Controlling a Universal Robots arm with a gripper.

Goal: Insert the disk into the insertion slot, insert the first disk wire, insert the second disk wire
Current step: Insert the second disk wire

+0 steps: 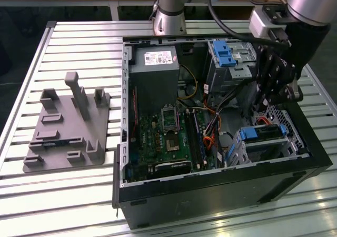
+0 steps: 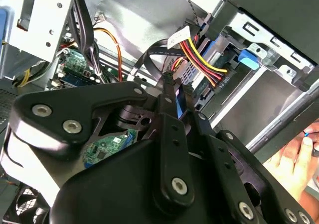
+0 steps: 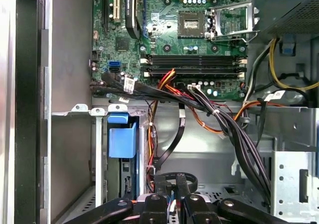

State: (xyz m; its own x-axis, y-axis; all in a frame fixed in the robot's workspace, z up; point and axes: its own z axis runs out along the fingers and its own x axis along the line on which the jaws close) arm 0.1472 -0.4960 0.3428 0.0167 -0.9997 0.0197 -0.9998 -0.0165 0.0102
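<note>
The disk, in its bright blue carrier, lies inside the insertion slot, the grey metal cage at the case's front corner on the exterior view's right. Its blue tab shows in both wrist views. My gripper hangs just above the cage's inner end. Its fingers stand together on a black flat disk wire that loops up from the tips. A red, yellow and black wire bundle ends in a black plug at the disk's end.
The open computer case lies on a slatted metal table. A taller grey bay with a blue latch stands behind the gripper. The motherboard and loose cables are close by. A person's hand rests outside the case. A grey fixture sits at the exterior view's left.
</note>
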